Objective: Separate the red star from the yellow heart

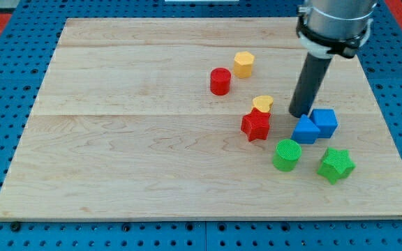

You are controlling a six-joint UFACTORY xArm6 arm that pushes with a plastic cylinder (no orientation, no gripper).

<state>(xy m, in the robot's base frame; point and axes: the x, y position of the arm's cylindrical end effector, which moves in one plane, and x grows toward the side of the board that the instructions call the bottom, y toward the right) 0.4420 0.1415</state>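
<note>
The red star [255, 125] lies right of the board's centre. The yellow heart [262, 104] touches it from the view's top, slightly to the right. My tip [299, 113] is at the lower end of the dark rod, to the right of the heart and the star, with a small gap to both. The tip stands just above and left of the blue triangle-like block [304, 130].
A blue cube [324, 122] sits beside the blue triangle-like block. A green cylinder [286, 155] and a green star [336, 165] lie below. A red cylinder [220, 81] and a yellow hexagon [243, 64] lie toward the top. The wooden board [117, 139] rests on blue pegboard.
</note>
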